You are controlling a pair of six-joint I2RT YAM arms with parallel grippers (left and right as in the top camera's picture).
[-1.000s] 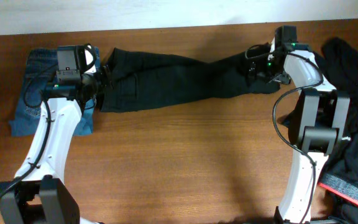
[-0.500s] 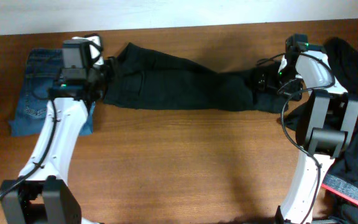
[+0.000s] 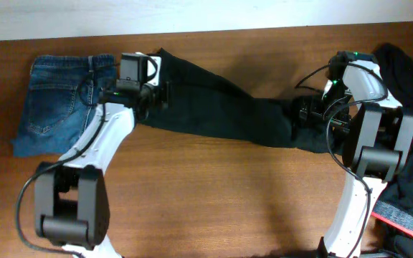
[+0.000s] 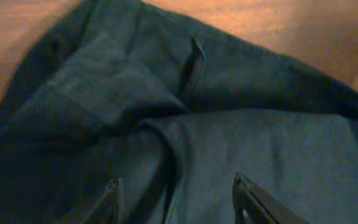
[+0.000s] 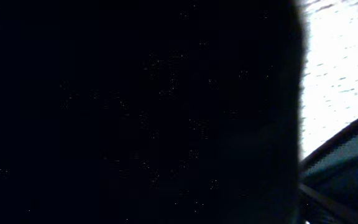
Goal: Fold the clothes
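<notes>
The long black trousers [image 3: 221,115] lie slantwise across the far half of the table, waist at the left, legs running down to the right. My left gripper [image 3: 160,89] sits at the waist end. In the left wrist view its fingers [image 4: 246,200] stand partly apart, with nothing between them and the trousers [image 4: 166,124] lying below. My right gripper [image 3: 308,113] is at the leg end. In the right wrist view dark cloth [image 5: 135,112] covers nearly everything and hides the jaws. Blue denim jeans [image 3: 56,100] lie flat at the far left.
A heap of black garments [image 3: 407,93] lies at the right edge behind the right arm, with a red-trimmed piece [image 3: 400,215] lower down. The bare wooden table [image 3: 214,193] stretches across the near half. The table's far edge [image 3: 206,32] runs just behind the trousers.
My left gripper has swung right, off the jeans, and the trousers' waist end went with it. The right gripper moved down toward me with the leg end. The jeans now lie mostly uncovered.
</notes>
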